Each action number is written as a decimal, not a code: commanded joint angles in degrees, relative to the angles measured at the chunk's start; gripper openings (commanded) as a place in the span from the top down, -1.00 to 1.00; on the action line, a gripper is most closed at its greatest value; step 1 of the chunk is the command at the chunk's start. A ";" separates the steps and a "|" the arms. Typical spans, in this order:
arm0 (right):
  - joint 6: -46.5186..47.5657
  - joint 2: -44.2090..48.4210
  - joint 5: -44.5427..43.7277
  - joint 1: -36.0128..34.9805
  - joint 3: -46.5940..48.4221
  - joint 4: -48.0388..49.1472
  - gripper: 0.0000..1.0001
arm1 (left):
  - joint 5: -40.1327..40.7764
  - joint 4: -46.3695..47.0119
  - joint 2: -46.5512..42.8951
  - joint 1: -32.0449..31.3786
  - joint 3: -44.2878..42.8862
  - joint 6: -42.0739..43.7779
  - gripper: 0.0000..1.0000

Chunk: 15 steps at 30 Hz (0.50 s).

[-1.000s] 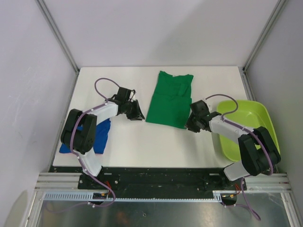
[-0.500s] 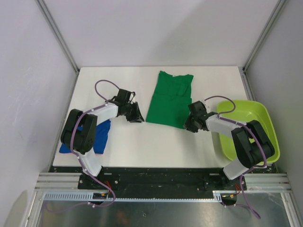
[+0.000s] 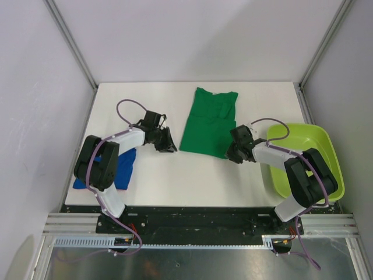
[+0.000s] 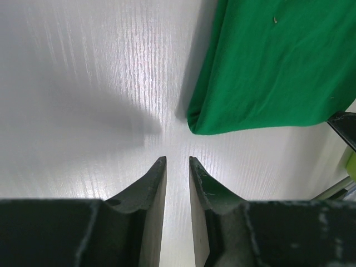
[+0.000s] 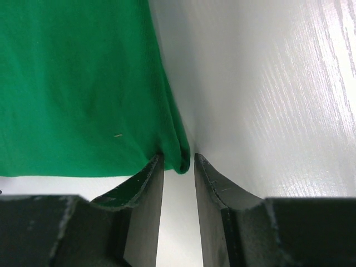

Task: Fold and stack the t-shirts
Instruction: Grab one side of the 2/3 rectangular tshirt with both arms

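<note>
The dark green t-shirt (image 3: 208, 122) lies flat on the white table, folded lengthwise. My left gripper (image 3: 169, 146) is low over the table, just left of the shirt's near left corner (image 4: 200, 125). In the left wrist view its jaws (image 4: 177, 161) stand narrowly apart with nothing between them. My right gripper (image 3: 231, 153) is at the shirt's near right corner. In the right wrist view its jaws (image 5: 178, 158) are open, with that corner of the green cloth (image 5: 181, 161) between the fingertips. The royal blue t-shirt (image 3: 123, 169) lies crumpled at the near left, partly hidden under the left arm.
A lime-green plastic tub (image 3: 317, 143) stands at the right edge of the table, under the right arm. Bare white table (image 3: 186, 181) lies between the two arms and the near edge. Grey walls and metal posts enclose the table.
My right gripper has moved a little left, up to the shirt's near right corner. My left gripper has edged slightly towards the near left corner. The shirts have not moved.
</note>
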<state>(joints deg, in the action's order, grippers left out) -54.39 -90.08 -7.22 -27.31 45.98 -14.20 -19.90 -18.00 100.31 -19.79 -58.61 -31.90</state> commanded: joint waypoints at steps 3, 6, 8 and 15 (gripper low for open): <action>-1.35 -2.20 -1.95 -0.79 -0.21 1.79 0.44 | -0.58 0.44 -2.97 -0.43 0.74 1.38 0.43; -1.27 -2.32 -2.60 -1.03 -0.19 1.08 0.78 | -0.51 0.43 -2.90 -0.76 0.93 1.49 0.38; -1.07 -2.03 -3.01 -1.13 -0.19 0.48 0.94 | -0.32 0.42 -2.92 -0.99 1.23 1.56 0.34; -0.15 0.09 -4.63 -1.55 -0.20 -2.10 1.00 | 0.43 1.29 -2.68 -2.73 1.55 1.07 0.21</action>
<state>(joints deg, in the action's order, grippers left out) -55.31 -91.09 -8.86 -28.36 45.98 -12.78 -19.70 -18.11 100.29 -21.17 -57.39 -31.44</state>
